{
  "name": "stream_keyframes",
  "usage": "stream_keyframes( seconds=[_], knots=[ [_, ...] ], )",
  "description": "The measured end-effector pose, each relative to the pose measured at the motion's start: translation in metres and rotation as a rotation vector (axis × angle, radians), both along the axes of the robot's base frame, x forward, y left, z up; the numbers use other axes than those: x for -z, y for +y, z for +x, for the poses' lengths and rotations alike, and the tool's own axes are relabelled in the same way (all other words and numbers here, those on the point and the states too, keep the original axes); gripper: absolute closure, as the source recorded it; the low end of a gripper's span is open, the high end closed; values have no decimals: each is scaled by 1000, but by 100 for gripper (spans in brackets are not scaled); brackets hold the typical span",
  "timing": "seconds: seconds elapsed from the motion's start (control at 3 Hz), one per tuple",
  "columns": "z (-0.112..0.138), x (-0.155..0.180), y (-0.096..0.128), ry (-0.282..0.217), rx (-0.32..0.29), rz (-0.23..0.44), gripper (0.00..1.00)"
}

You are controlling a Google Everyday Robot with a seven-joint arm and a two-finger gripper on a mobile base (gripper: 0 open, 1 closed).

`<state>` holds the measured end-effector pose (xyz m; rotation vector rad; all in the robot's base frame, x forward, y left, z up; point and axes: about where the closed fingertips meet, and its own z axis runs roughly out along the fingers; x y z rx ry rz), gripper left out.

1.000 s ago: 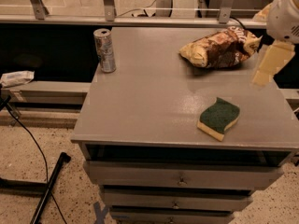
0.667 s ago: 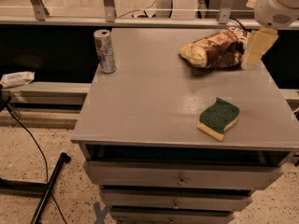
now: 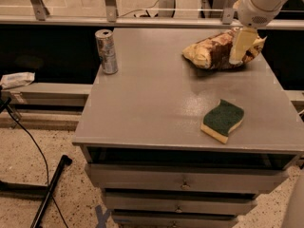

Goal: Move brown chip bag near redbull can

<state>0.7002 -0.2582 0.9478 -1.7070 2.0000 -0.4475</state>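
Observation:
The brown chip bag (image 3: 213, 52) lies crumpled at the far right of the grey tabletop (image 3: 156, 99), dark brown with pale yellow ends. The redbull can (image 3: 106, 51), a slim silver can, stands upright at the far left of the table, well apart from the bag. My gripper (image 3: 239, 49) hangs from the white arm at the upper right and reaches down over the right part of the bag, its pale finger (image 3: 240, 44) in front of the bag. Whether it touches the bag is unclear.
A green-and-yellow sponge (image 3: 223, 120) lies near the front right of the table. Drawers (image 3: 183, 182) sit under the tabletop. A railing (image 3: 109, 4) runs behind the table. A black cable and pole (image 3: 47, 189) lie on the floor at left.
My gripper has moved left and inward from beyond the table's right edge to over the bag's right part. Bag, can and sponge have not moved.

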Motion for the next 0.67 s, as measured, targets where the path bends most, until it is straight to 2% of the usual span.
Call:
stream_keyframes(
  seconds=[0.33,0.67],
  knots=[
    [25,36,10,45,-21,35,22],
    [35,54,15,71,-31,57,46]
  ],
)
